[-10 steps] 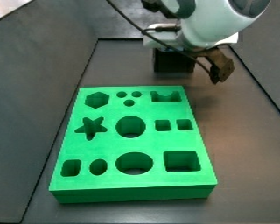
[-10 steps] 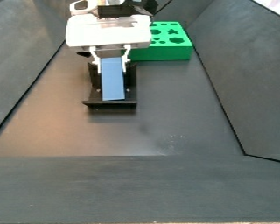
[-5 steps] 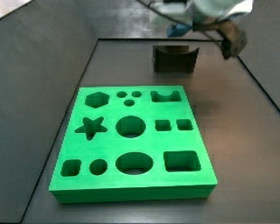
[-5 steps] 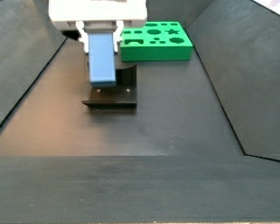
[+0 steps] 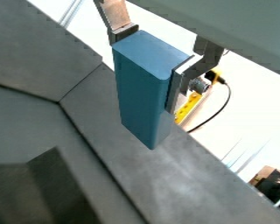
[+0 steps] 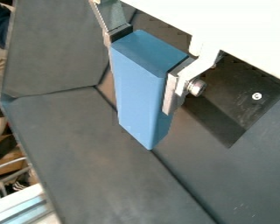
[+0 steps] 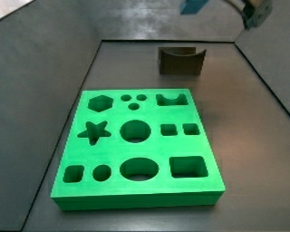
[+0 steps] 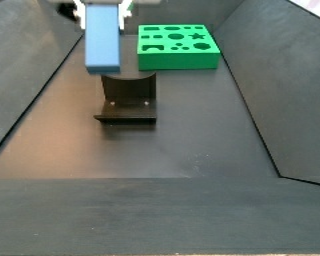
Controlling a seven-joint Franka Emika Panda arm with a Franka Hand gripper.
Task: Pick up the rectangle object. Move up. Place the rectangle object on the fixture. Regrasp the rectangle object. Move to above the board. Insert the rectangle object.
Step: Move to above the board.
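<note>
1. The gripper (image 8: 95,5) has climbed since half a second ago; in a side view it is nearly out of the top of the picture, and the rectangle object (image 8: 103,38) now hangs clear above the fixture (image 8: 127,101).
2. In both wrist views the silver fingers (image 5: 115,19) pinch the block's (image 6: 143,92) upper end on two opposite faces.
3. The block is a matte, pale blue, round-edged slab.
4. The fixture (image 7: 180,60) is dark, blocky and notched.
5. The board (image 7: 135,149) is flat, bright green, with shaped cut-outs.
</note>
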